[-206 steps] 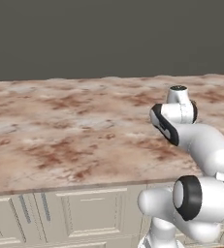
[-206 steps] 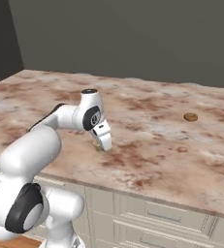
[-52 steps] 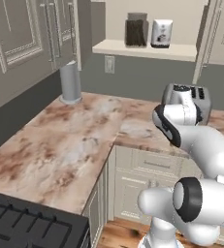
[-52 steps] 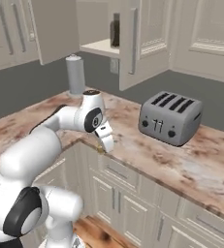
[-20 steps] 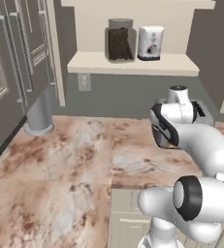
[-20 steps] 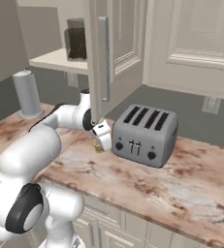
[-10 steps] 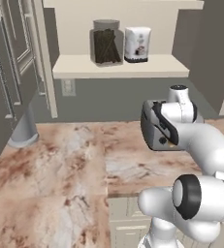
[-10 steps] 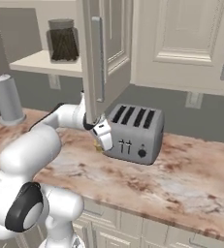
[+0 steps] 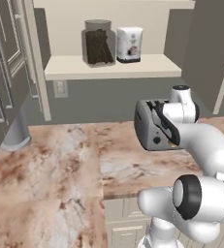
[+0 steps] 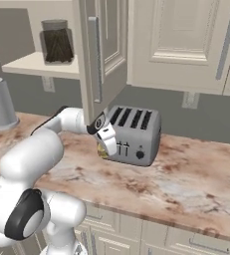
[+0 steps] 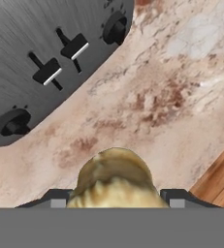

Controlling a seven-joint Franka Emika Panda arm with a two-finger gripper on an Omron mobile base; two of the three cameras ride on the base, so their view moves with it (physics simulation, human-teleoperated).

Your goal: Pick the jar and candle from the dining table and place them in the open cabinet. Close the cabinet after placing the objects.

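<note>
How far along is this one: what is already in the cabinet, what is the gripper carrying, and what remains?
Done: the jar stands on the open cabinet shelf beside a white canister. In hand: the gripper holds a small yellowish object, apparently the candle, low in front of the toaster. Left: raise the candle onto the shelf, then close the doors.
</note>
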